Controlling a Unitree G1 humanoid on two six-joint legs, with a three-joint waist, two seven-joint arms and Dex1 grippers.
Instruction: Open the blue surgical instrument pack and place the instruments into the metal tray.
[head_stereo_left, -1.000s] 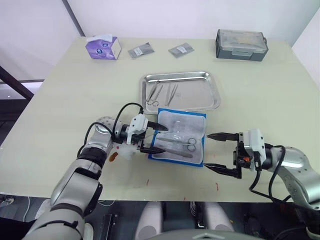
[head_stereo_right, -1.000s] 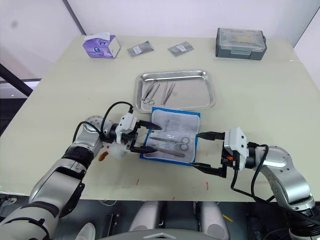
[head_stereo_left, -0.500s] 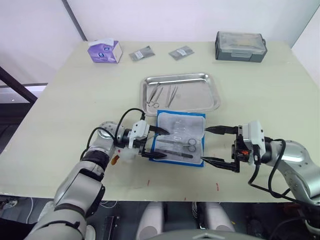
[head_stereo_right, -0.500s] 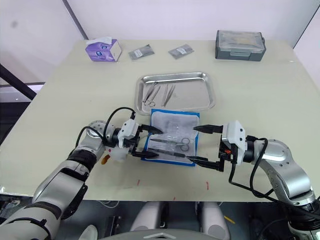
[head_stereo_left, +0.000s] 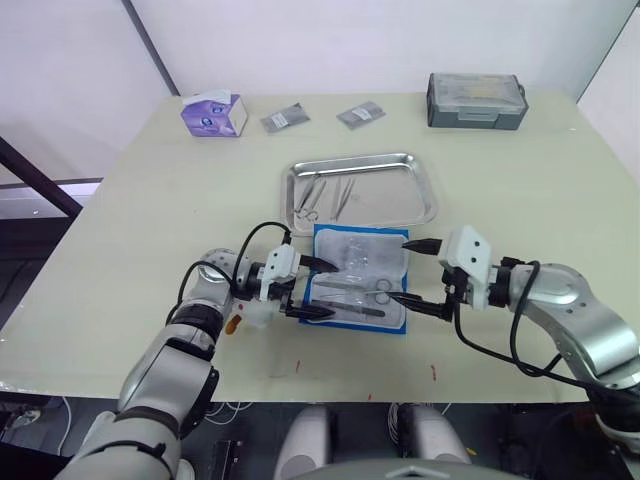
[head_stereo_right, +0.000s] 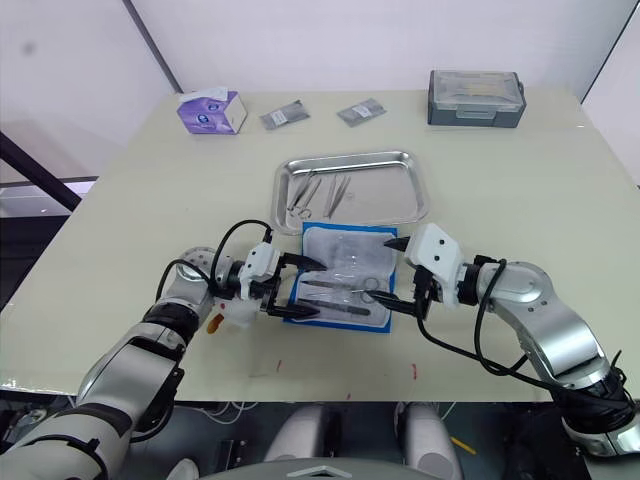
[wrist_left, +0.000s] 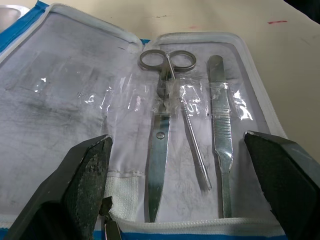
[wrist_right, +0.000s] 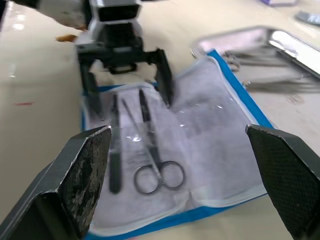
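Left eye view shows me the blue surgical instrument pack (head_stereo_left: 357, 278) lying open on the worktop just below the metal tray (head_stereo_left: 400, 200). My left end effector (head_stereo_left: 303, 288) and right end effector (head_stereo_left: 412, 272) flank it, both spread wide, gripping nothing; scissors (wrist_left: 162, 120) remain inside.

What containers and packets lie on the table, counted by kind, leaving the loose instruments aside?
Open flat blue surgical instrument pack with pale grey lining: 1
Shallow shiny steel rectangular tray: 1
Purple tissue box: 1
Small grey foil packets: 2
Dark grey plastic box: 1
Total: 6
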